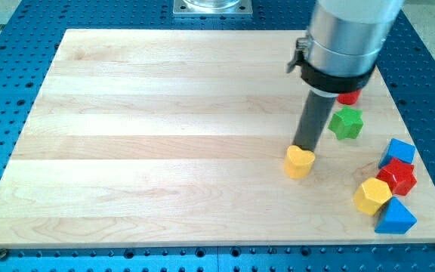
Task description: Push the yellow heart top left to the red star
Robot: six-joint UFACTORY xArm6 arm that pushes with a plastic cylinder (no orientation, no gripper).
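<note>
Blue perforated bench all round; pale wooden table (165, 136) on top, most of it bare.

Nearest, by the table's bottom-right corner: blue triangular block (395, 217), with a yellow hexagonal block (371, 196) touching or just beside it. Red star (397, 177) sits directly behind those, pressed against them, and a blue block (400, 152), shape unclear, stands behind it near the right edge. Tight cluster, four pieces.

Next out: yellow heart (299, 161), alone, well right of the table's middle and apart from the cluster, on its left. My tip (305, 145) rests at the heart's far edge, touching or nearly so. No jaws on this rig, only the rod, so nothing opens or clamps.

Farther: green star (347, 123), just right of the rod. Behind it a red block (347, 96), mostly hidden by the arm housing; shape not readable.

Judgement: the heart is already up and to the left of the red star, though with a gap left. Tip at the far side suits a push toward the near edge; a nudge rightward as well would close that gap. Risk: the heart sliding off the rounded rod, or the rod clipping the green star.
</note>
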